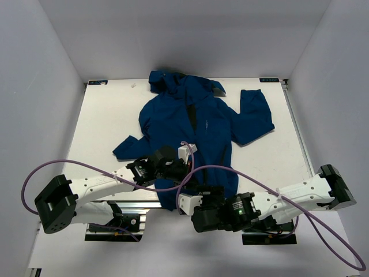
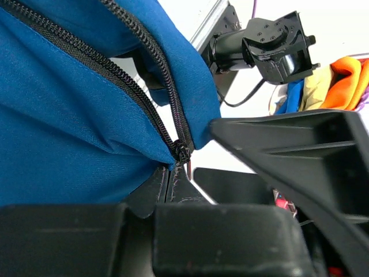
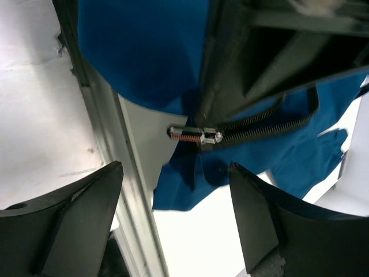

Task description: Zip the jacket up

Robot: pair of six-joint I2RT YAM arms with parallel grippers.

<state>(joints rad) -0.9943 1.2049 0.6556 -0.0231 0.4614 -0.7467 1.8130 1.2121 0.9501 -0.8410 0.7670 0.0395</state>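
Right gripper (image 3: 173,219) sits spread open, zipper pull (image 3: 195,135) dangling off the jacket (image 3: 138,52) hem above it, a bit blurry though.

- The jacket (image 1: 193,130) is matt dark blue woven cloth, creased in soft folds
- Its zipper (image 2: 144,101) has black, finely ribbed teeth; the slider (image 3: 195,135) just ahead of the right gripper (image 3: 173,216) looks like shiny metal
- Both grippers' fingers (image 3: 69,222) are matt black plastic
- The table (image 1: 109,118) is smooth, matt white

The jacket (image 1: 190,127) is deep blue with a black zipper (image 2: 147,86) (silver-and-red pull (image 3: 195,135)), on a white table (image 1: 109,115).
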